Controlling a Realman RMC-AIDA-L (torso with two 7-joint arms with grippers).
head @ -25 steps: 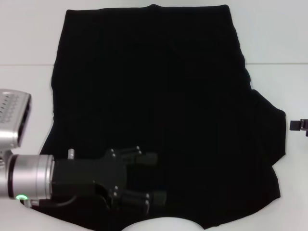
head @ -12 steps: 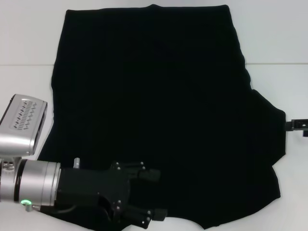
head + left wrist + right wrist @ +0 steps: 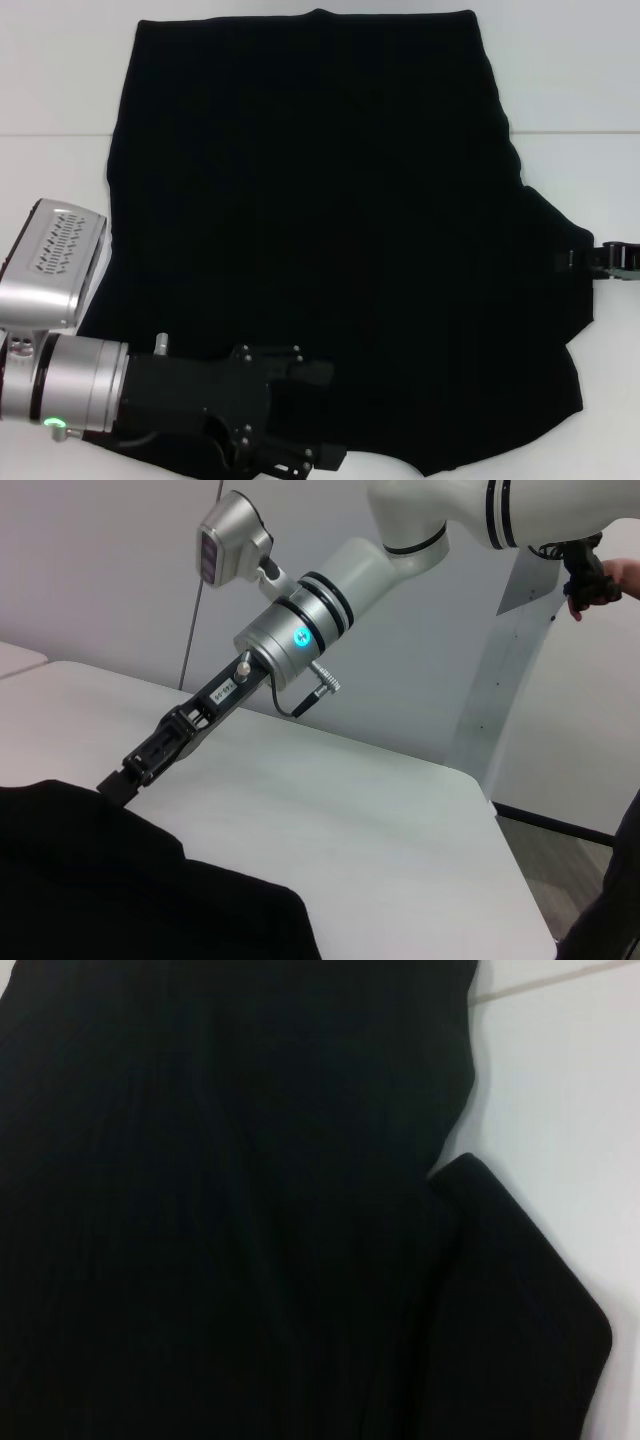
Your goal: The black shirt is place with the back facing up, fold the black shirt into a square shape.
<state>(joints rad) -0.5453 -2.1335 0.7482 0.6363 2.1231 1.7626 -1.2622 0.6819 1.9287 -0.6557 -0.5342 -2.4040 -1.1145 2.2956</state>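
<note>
- Left gripper (image 3: 318,415) is seen low over the near hem of the black shirt (image 3: 330,200), at about the middle by the collar notch; its fingers are spread apart, one above and one below in the head view; whether cloth is pinched between them cannot be told, black on black.
- Right gripper (image 3: 607,260) is seen at the tip of the right sleeve (image 3: 560,270), touching or just at the fabric edge; from the left wrist view its tip (image 3: 118,783) meets the cloth at the table line; how far its fingers are parted cannot be told.
- The shirt lies flat and spread on the white table (image 3: 50,90), plain side up; no lettering is visible; the left sleeve appears already tucked in, judged from the straight left edge; the right sleeve is spread out.
- Progress is judged early; the right sleeve fold and the lengthwise folds to a square are left.
</note>
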